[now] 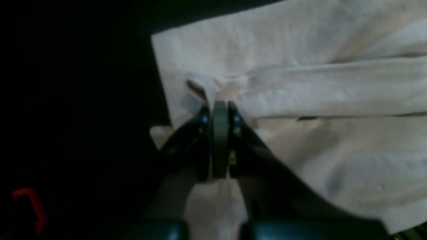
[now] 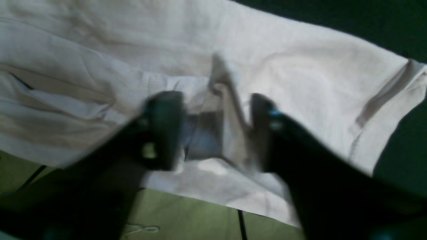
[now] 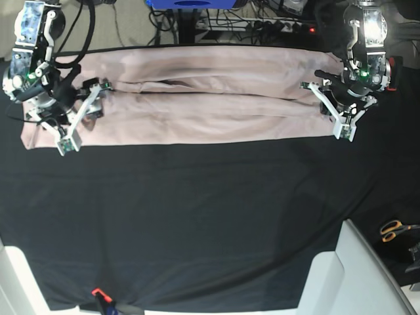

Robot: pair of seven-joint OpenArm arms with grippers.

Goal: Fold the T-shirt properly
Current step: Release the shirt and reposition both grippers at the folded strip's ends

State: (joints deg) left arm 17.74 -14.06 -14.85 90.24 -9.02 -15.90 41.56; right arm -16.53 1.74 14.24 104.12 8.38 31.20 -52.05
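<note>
The pale pink T-shirt [image 3: 210, 98] lies as a long folded band across the far side of the black tablecloth. In the left wrist view my left gripper [image 1: 220, 106] is shut near the shirt's end [image 1: 300, 93], and a small pucker of cloth is pinched at its tips. My right gripper [image 2: 215, 130] is open over the other end, near a sleeve hem [image 2: 383, 100]. A raised ridge of cloth [image 2: 227, 100] stands loose between its two fingers [image 2: 163, 130].
The black tablecloth [image 3: 197, 216] covers the near half of the table. Orange-handled scissors [image 3: 394, 230] lie at the right edge beside a white bin [image 3: 348, 275]. Cables and a power strip [image 3: 275, 26] sit behind the table. A greyish surface [image 2: 186, 216] shows under the shirt's edge.
</note>
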